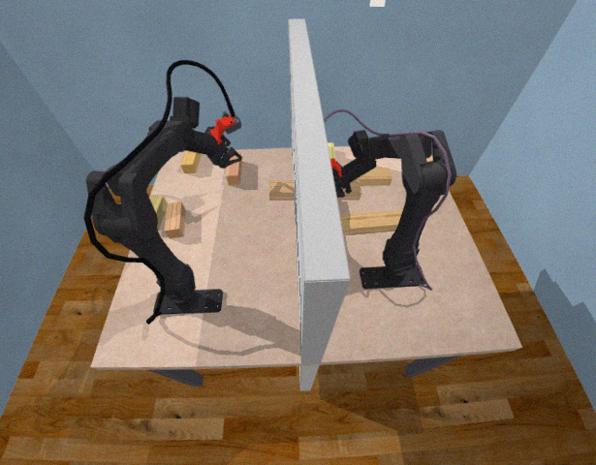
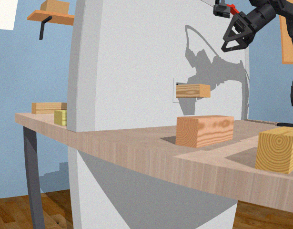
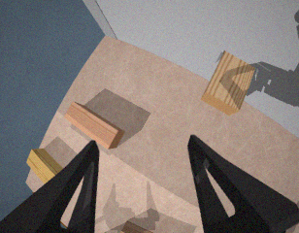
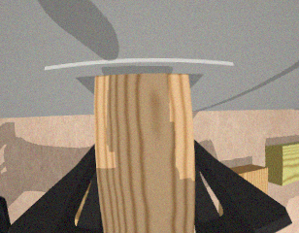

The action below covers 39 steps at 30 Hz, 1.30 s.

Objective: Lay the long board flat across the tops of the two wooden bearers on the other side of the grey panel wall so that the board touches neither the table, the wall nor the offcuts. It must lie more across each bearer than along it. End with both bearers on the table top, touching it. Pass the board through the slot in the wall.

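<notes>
The long board (image 1: 281, 191) (image 2: 190, 90) (image 3: 229, 80) (image 4: 145, 112) passes through the slot in the grey panel wall (image 1: 318, 200) (image 2: 131, 61), its end sticking out above the table on the left arm's side. My right gripper (image 1: 344, 190) (image 4: 144, 142) is shut on it on the other side. My left gripper (image 1: 232, 159) (image 2: 223, 44) (image 3: 143, 143) is open and empty, away from the board's end and high over the table. A pinkish block (image 1: 233, 173) (image 2: 205, 130) (image 3: 93, 123) and a second pinkish block (image 1: 173, 218) (image 3: 137, 228), apparently offcuts, lie apart on the table.
A yellow block (image 1: 189, 162) (image 2: 274, 150) (image 3: 44, 166) and a greenish block (image 1: 158, 205) lie beside the pinkish ones. On the right arm's side lie a yellow-green block (image 1: 330, 150) (image 2: 60, 117) (image 4: 292, 163), a pale block (image 1: 375, 175) and a long pale timber (image 1: 373, 220).
</notes>
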### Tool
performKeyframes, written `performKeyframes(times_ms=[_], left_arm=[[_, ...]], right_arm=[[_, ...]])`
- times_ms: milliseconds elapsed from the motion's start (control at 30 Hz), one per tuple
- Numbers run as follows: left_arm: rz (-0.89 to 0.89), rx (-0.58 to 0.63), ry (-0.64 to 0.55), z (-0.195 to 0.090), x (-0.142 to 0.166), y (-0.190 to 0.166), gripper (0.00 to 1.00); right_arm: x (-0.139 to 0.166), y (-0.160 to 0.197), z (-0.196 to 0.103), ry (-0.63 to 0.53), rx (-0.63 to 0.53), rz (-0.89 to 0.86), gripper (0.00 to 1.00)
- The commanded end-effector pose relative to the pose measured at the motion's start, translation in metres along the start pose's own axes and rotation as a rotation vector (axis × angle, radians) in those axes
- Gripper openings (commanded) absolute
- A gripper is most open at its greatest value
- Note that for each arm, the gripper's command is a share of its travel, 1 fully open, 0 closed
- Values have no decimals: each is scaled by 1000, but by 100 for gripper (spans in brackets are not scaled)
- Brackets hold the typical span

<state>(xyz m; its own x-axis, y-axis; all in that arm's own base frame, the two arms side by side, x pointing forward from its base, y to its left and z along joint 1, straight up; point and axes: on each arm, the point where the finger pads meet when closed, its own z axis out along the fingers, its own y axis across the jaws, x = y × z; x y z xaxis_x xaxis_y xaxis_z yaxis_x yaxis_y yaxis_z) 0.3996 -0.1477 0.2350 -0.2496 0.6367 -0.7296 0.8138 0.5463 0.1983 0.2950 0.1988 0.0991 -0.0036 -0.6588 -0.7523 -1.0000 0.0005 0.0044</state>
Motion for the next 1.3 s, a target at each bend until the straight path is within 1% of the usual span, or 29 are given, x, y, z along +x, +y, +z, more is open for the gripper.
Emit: performKeyframes(times_ms=[0, 67, 100, 133, 167, 233, 267, 300, 500, 567, 600, 633, 700, 733, 800, 867, 900, 967, 1033, 1067, 1100, 1133, 1167, 1233, 1267], left_arm=[[-136, -311, -137, -54, -29, 58, 75], [-206, -398, -186, -74, -31, 70, 75], [-226, -406, -175, -61, -22, 61, 75], [-224, -451, -217, -79, -31, 66, 75], [-245, -483, -241, -87, -33, 69, 75], [-245, -483, -241, -87, -33, 69, 75], [-283, -564, -310, -112, -41, 79, 75], [-341, -641, -355, -132, -38, 92, 75], [-523, -829, -588, -207, -38, 104, 75], [-578, -877, -650, -213, -34, 102, 75], [-579, -880, -646, -213, -31, 102, 75], [-575, -874, -633, -209, -29, 101, 75], [-554, -835, -542, -186, -18, 102, 75], [-520, -848, -578, -204, -29, 97, 75], [-520, -848, -578, -204, -29, 97, 75], [-483, -892, -679, -242, -56, 94, 75], [-483, -893, -679, -242, -57, 95, 75], [-502, -893, -649, -228, -49, 105, 75], [-540, -871, -568, -196, -22, 106, 75], [-539, -871, -569, -196, -22, 106, 75], [-533, -876, -583, -204, -25, 102, 75], [-541, -871, -567, -197, -20, 103, 75], [-529, -880, -594, -209, -32, 104, 75], [-511, -893, -636, -226, -43, 101, 75], [-505, -897, -646, -231, -45, 99, 75]], right_arm=[[-13, -5, -8, -27, 30, -25, 0], [-13, -5, -8, -27, 30, -25, 0], [-13, -5, -8, -27, 30, -25, 0], [-13, -5, -8, -27, 30, -25, 0], [-13, -5, -8, -27, 30, -25, 0], [-13, -5, -8, -27, 30, -25, 0], [-13, -5, -8, -27, 30, -25, 0], [-13, -5, -8, -27, 30, -25, 0], [-13, -5, -8, -27, 30, -25, 0], [-13, -5, -8, -27, 30, -25, 0], [-13, -5, -8, -27, 30, -25, 0], [-13, -5, -8, -27, 30, -25, 0], [-13, -5, -8, -27, 30, -25, 0], [-13, -5, -8, -27, 30, -25, 0], [-13, -5, -8, -27, 30, -25, 0], [-13, -5, -8, -27, 30, -25, 0], [-13, -5, -8, -27, 30, -25, 0], [-13, -5, -8, -27, 30, -25, 0], [-13, -5, -8, -27, 30, -25, 0], [-13, -5, -8, -27, 30, -25, 0], [-13, -5, -8, -27, 30, -25, 0], [-13, -5, -8, -27, 30, -25, 0], [-13, -5, -8, -27, 30, -25, 0], [-13, -5, -8, -27, 30, -25, 0], [-15, -4, -19, -24, 33, -43, 0]])
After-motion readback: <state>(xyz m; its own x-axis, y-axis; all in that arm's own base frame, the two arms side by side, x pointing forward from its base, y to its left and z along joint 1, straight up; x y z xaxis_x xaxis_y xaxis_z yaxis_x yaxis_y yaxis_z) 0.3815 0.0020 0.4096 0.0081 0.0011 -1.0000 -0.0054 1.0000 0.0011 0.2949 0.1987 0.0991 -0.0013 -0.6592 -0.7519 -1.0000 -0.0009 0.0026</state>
